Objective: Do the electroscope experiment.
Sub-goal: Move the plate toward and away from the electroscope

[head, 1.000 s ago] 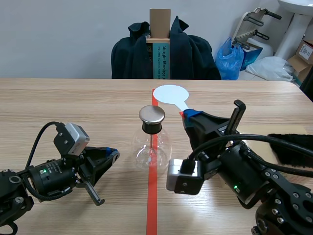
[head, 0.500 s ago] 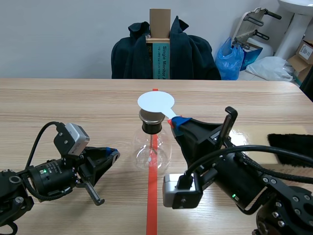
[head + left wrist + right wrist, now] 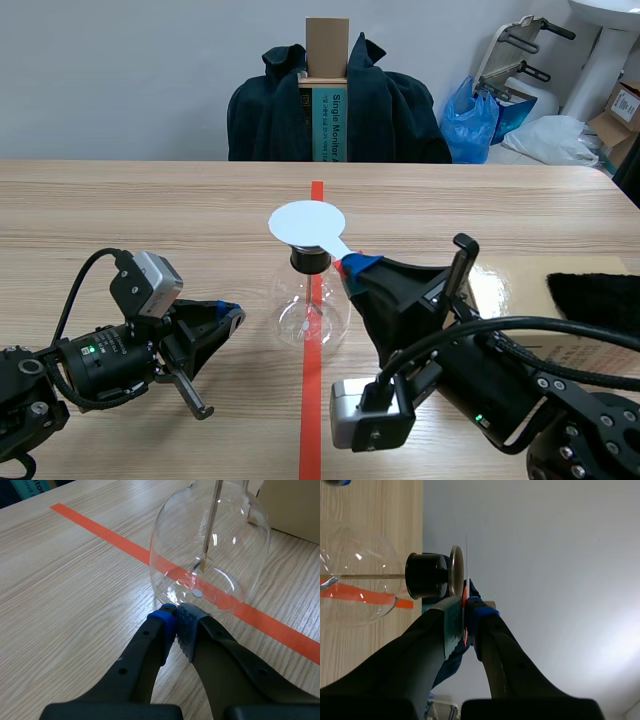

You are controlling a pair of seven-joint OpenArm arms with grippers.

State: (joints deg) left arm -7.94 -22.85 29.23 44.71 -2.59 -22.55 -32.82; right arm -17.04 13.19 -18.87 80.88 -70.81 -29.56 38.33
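Note:
The electroscope is a round glass flask (image 3: 310, 312) with a black stopper, standing on the red tape line. In the right wrist view its metal cap (image 3: 456, 570) sits on the stopper (image 3: 426, 575). My right gripper (image 3: 358, 264) is shut on the handle of a white round paddle (image 3: 307, 222), whose disc hovers right over the cap and hides it in the scene view. The right wrist view shows the paddle edge-on between that gripper's (image 3: 464, 605) pads. My left gripper (image 3: 230, 312) hovers shut and empty above the table left of the flask (image 3: 210, 555), its tips (image 3: 176, 617) just short of the glass. A thin rod (image 3: 213, 520) with foil hangs inside.
A black furry cloth (image 3: 595, 300) lies on a tan box (image 3: 520, 285) at the right. A chair draped with a dark jacket (image 3: 335, 105) stands behind the far table edge, with a blue bag (image 3: 470, 120) and boxes beyond.
My right arm carried the white paddle leftward, from behind and right of the flask to directly over its metal cap. The left arm has not moved.

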